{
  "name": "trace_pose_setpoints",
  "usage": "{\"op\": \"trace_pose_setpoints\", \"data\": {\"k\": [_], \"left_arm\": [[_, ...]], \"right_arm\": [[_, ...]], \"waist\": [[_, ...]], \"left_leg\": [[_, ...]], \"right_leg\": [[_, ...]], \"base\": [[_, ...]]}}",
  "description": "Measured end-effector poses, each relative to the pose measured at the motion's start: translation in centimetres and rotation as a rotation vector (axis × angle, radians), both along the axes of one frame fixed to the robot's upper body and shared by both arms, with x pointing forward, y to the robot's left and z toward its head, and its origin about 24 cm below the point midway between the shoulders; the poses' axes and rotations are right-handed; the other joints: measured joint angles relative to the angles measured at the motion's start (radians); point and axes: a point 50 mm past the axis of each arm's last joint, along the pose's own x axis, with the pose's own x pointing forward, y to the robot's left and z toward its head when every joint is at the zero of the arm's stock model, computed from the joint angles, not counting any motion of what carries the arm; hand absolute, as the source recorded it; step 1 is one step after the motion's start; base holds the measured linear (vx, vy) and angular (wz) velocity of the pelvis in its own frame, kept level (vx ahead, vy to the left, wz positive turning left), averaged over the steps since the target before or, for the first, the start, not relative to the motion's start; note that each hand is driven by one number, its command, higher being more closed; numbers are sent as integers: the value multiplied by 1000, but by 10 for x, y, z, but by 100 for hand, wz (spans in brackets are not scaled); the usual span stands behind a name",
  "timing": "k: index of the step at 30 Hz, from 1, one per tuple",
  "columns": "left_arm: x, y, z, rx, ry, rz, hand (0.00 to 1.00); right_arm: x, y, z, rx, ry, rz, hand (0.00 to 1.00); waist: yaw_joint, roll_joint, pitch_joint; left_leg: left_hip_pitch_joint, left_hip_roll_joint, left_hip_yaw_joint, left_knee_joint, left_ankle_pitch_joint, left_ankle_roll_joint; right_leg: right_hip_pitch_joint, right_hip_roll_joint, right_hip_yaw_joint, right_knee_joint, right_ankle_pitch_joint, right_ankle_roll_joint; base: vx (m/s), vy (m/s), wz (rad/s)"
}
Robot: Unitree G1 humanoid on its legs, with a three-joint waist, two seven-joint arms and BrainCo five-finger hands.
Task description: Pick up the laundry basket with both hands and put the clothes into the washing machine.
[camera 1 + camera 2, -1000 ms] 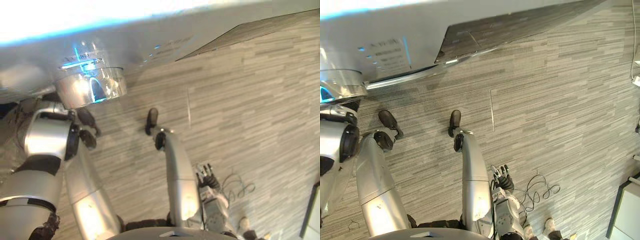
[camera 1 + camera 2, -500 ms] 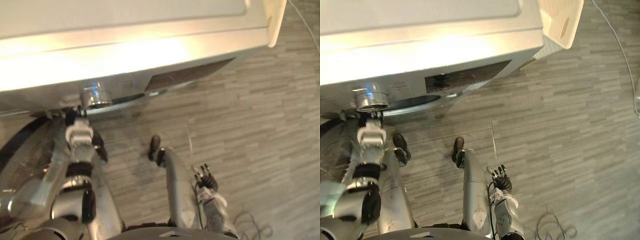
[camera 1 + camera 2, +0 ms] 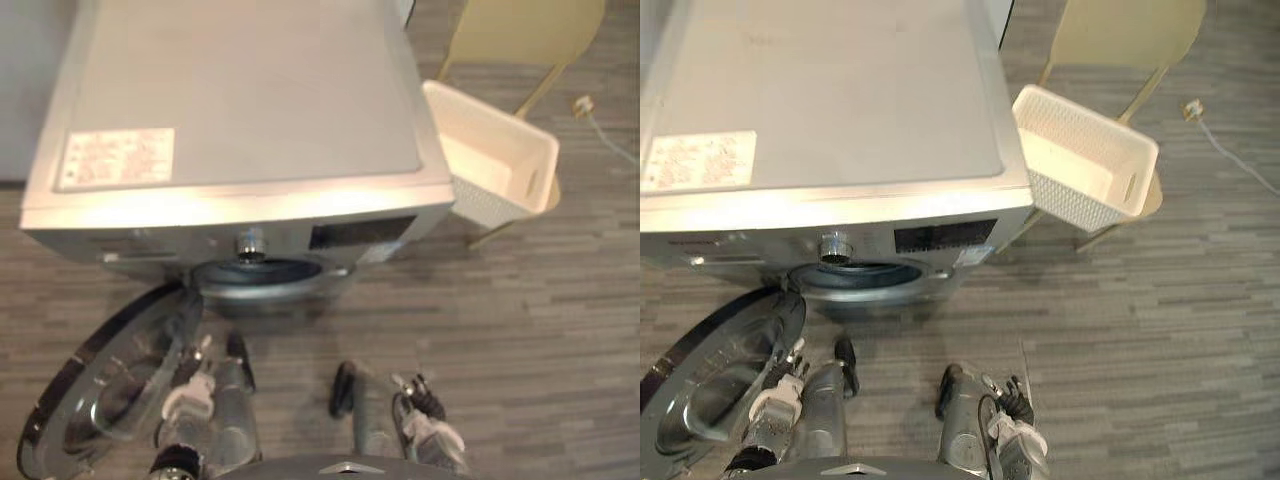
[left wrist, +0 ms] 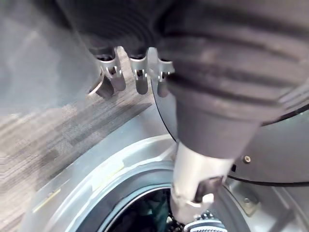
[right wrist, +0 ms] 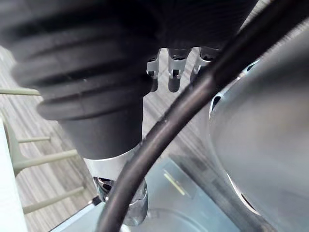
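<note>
The white laundry basket sits tilted on the seat of a pale yellow chair, hard against the right flank of the washing machine. It is well apart from both hands. From the right hand it lies at about 1 o'clock, and from the left hand nearer 2 o'clock, past the machine's front. The right hand is therefore the closer one, and the left has the longer way round. The basket's long axis runs roughly from 10 to 4 o'clock, so one short end points at the machine and the other, with its handle slot, out over the floor.

What shows of the basket's inside looks bare. I cannot tell whether a dark shape deep in the drum is cloth. The round door hangs wide open at about 8 o'clock from the opening.

Both hands hang low and empty. The left's fingers are loose and apart, and the right's fingers are the same.

A second ago the head looked down at the floor. It has since tipped up, bringing the machine's top, the chair and the basket into sight. That is the camera's shift, not the things'. The left arm, raised by the dial half a second ago, has moved up and across to beside the door.
</note>
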Motion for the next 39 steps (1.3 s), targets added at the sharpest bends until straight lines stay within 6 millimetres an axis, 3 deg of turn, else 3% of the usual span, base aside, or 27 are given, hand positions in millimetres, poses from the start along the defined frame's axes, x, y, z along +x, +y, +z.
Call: {"op": "trace_pose_setpoints", "data": {"k": [7, 14, 23, 33, 36, 39], "left_arm": [[-62, -4, -26, 32, 251, -102, 0], [-83, 0, -31, 51, 334, -173, 0], [-82, -1, -32, 134, 377, -393, 0], [-90, 7, -33, 119, 408, -353, 0], [-93, 11, -33, 97, 404, -268, 0], [-93, 6, -34, 62, 391, -215, 0]], "right_arm": [[-44, -11, -21, 21, 191, -101, 0], [-64, -8, -31, 72, 291, -155, 0], [-58, -4, -31, 62, 308, -60, 0], [-62, 1, -34, 73, 340, -28, 0], [-62, 2, -35, 69, 349, -5, 0], [-58, -5, -34, 41, 349, 16, 0]], "waist": [[-1, 38, -153], [-1, 16, -187], [-18, 13, -193], [-19, 9, -195], [-9, 14, -182], [-9, 40, -154]], "left_leg": [[253, -59, 15, -362, 153, -5], [364, -108, -13, -421, 168, -3], [395, -112, -26, -428, 151, 0], [375, -109, -45, -421, 144, 0], [314, -93, -64, -290, 105, 1], [266, -86, -103, -159, 63, 6]], "right_leg": [[233, 18, -84, -267, 80, 29], [405, 19, -119, -418, 131, 58], [435, 23, -99, -448, 141, 50], [434, 42, -77, -475, 154, 38], [442, 52, -84, -478, 158, 34], [474, 55, -119, -469, 156, 42]], "base": [[156, 1, 22], [102, 20, 13], [-36, 9, -4], [-21, 1, 3], [31, -33, 10], [-9, -32, 26]]}}
